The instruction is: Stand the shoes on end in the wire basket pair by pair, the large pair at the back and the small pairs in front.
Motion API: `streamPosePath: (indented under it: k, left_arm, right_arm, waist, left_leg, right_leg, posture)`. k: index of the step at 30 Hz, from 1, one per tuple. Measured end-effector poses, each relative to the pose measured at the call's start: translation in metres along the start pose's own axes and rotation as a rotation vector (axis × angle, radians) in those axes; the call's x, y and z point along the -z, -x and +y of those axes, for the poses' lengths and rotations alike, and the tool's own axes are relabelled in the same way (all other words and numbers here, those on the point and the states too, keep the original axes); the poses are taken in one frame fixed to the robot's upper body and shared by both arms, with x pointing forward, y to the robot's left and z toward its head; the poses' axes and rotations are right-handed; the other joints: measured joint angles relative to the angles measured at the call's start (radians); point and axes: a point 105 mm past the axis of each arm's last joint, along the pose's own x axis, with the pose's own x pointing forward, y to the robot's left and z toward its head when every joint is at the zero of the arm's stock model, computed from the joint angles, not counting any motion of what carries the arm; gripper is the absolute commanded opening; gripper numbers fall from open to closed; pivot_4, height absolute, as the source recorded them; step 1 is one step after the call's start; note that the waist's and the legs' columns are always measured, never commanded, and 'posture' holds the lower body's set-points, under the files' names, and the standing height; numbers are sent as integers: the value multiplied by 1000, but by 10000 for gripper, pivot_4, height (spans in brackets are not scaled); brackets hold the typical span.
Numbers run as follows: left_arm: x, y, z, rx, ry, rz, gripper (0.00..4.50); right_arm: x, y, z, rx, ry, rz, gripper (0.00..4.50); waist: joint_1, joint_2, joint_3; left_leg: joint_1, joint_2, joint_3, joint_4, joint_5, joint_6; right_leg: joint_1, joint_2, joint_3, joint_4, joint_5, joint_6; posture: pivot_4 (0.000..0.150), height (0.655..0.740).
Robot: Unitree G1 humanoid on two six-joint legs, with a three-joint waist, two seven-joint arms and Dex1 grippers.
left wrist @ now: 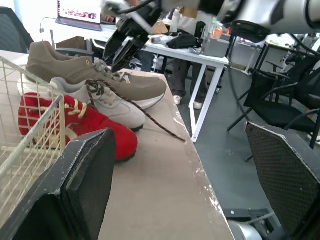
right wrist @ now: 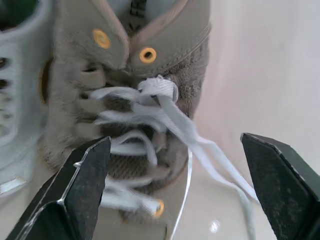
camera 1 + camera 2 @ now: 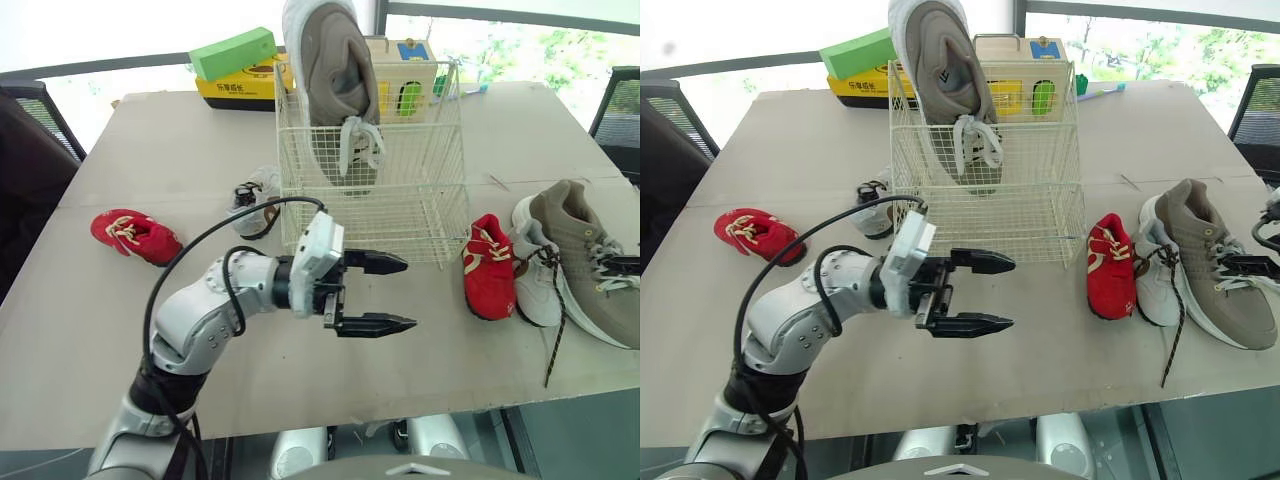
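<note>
Hovering above the front part of the bench (image 3: 300,390), the left pincer (image 3: 405,293) points to the robot's right with its two black fingers spread wide and nothing between them, just in front of the wire basket (image 3: 420,200). To the right of the basket three shoes lie side by side, soles down: a small red shoe (image 3: 490,268) nearest the basket, a small white shoe (image 3: 535,285) touching it, and the large taupe shoe (image 3: 585,260) outermost, with a dark lace (image 3: 553,340) trailing toward the bench's front edge. The right pincer (image 2: 175,192) sits over the laces of that taupe shoe, fingers (image 2: 75,195) wide apart and holding nothing. Well apart on the left lies a second small red shoe (image 3: 135,235), and a second small white shoe (image 3: 252,200) rests just beside the basket's left wall. Inside the basket, toward its back, the other large taupe shoe (image 3: 335,70) stands on end, toe down, its heel rising well above the rim. Behind the basket sit a yellow box (image 3: 235,90) with a green box (image 3: 233,52) on top, and a wooden toy box (image 3: 405,75).
</note>
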Motion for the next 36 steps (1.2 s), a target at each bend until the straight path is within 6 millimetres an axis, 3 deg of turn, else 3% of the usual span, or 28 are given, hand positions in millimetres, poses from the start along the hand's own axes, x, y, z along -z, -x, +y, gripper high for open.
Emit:
streamPosePath:
  k: [1, 2, 7, 8, 10, 19, 21, 24, 26, 30, 34, 35, 36]
  left_arm:
    - [0, 4, -1, -9, -1, -2, 45000]
    - [-1, 10, -5, -13, -4, -2, 45000]
    - [-5, 16, -12, -7, -33, 2, 45000]
    - [-4, 16, -13, -7, -33, 2, 45000]
    - [-4, 16, -13, -9, -30, 2, 45000]
    - [-2, 9, -5, 7, -36, -6, 45000]
    - [-4, 7, -2, 9, -45, -10, 45000]
    - [-3, 5, 3, 7, -43, -21, 45000]
    - [-5, 3, 6, 4, -41, -36, 45000]
    - [-8, 4, 13, -17, -40, -57, 45000]
    - [-13, 3, 22, -101, -15, -130, 45000]
    - [-11, 4, 22, -128, -3, -138, 45000]
    - [-9, 5, 22, -151, 7, -142, 45000]
  right_arm:
    - [4, -7, -1, -5, -8, 25, 34878]
    - [4, -17, -3, -17, -25, 43, 32609]
    - [8, -25, -6, -48, -22, 88, 12146]
    - [10, -25, -8, -44, -25, 92, 6236]
    - [11, -24, -9, -42, -34, 90, 294]
    - [20, -11, -13, 0, -214, -88, 294]
    - [27, 7, -19, 76, -269, -176, 294]
    - [19, 39, -30, 222, -326, -347, 294]
    - [3, 60, -36, 314, -334, -475, 294]
    - [-73, 104, -26, 382, -261, -845, 294]
    - [-175, 116, 18, 225, -201, -1216, 294]
    - [-209, 120, 39, 173, -157, -1314, 294]
    - [-230, 122, 56, 138, -122, -1372, 294]
  waist:
    - [3, 0, 0]
    - [3, 0, 0]
    - [7, -8, -4]
    - [7, -9, -5]
    - [7, -11, -6]
    - [12, -7, -5]
    - [21, -3, -5]
    - [23, 3, -6]
    - [16, 4, -6]
    - [-17, 7, -5]
    - [-46, 7, -5]
    - [-52, 8, -5]
    - [-50, 7, -5]
  left_leg:
    - [0, 0, 0, 0, 0, 0]
    - [0, 0, 0, 0, 0, 0]
    - [0, -1, -1, 1, -1, 1]
    - [1, 0, -1, 1, -1, 1]
    - [1, 0, -2, 1, -1, 2]
    - [-1, -1, -2, 0, -1, 2]
    - [-2, -2, -2, 0, -1, 2]
    - [-2, -2, -1, 0, -1, 2]
    - [-1, -2, -1, 0, -1, 2]
    - [3, -1, 0, 0, -1, 2]
    - [4, -2, 0, 0, -1, 2]
    - [3, -1, 1, -1, -1, 2]
    - [2, -1, -1, -2, -1, 2]
  right_leg:
    - [0, 0, 0, 0, 0, 0]
    - [0, 0, 0, 0, 0, 0]
    - [4, 0, 1, -4, 0, 1]
    - [5, 0, 2, -4, 0, 1]
    - [6, 0, 2, -5, 0, 1]
    - [4, 0, 3, -4, 1, 1]
    - [3, 0, 3, -4, 0, 3]
    - [2, 1, 4, -3, 0, 8]
    - [2, 2, 4, -3, -1, 9]
    - [3, 4, 8, -1, -2, 9]
    - [0, 6, 14, 1, 0, 8]
    - [-2, 6, 15, 4, 2, 9]
    - [-3, 7, 14, 4, 4, 8]
  posture:
    - [1500, 7400]
    - [1500, 7400]
    - [1500, 7400]
    - [1500, 7400]
    - [1500, 7400]
    - [1500, 7400]
    - [1500, 7400]
    - [1500, 7400]
    - [1500, 7400]
    - [1500, 7400]
    - [1500, 7400]
    - [1500, 7400]
    - [1500, 7400]
